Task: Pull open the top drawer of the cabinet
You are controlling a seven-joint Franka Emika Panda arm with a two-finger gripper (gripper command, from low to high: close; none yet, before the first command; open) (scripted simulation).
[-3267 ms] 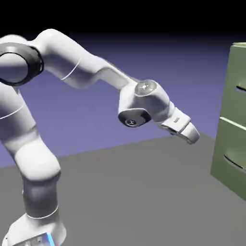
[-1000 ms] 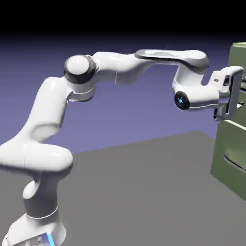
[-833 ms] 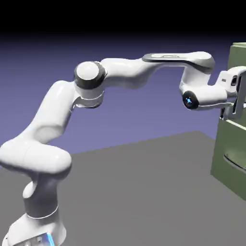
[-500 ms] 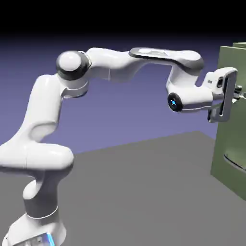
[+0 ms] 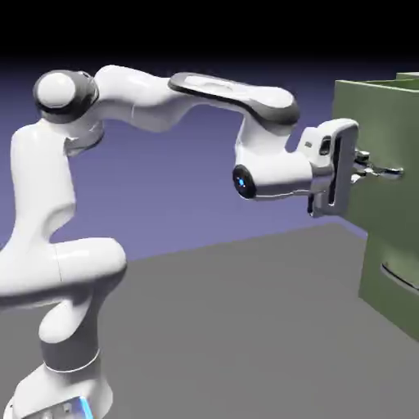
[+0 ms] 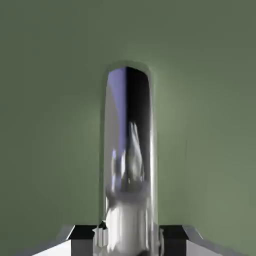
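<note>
- From where I stand, the claw (image 5: 367, 169) is clamped on the slim grey handle (image 5: 393, 173), one finger to each side of the bar, a hold that lets a backward pull carry the front along.
- The top drawer (image 5: 378, 209) is straight ahead of the claw, its panel just beyond the fingertips, and it juts partway out of the cabinet (image 5: 407, 76).
- Below the claw and set farther back is the lower drawer front (image 5: 376, 315), with its own curved handle (image 5: 399, 277) untouched.
- The hand lies about level, squared to the panel, I'd guess so the pull runs straight and the drawer doesn't bind.
- More backing away seems called for; a twist could slip the grip.
</note>
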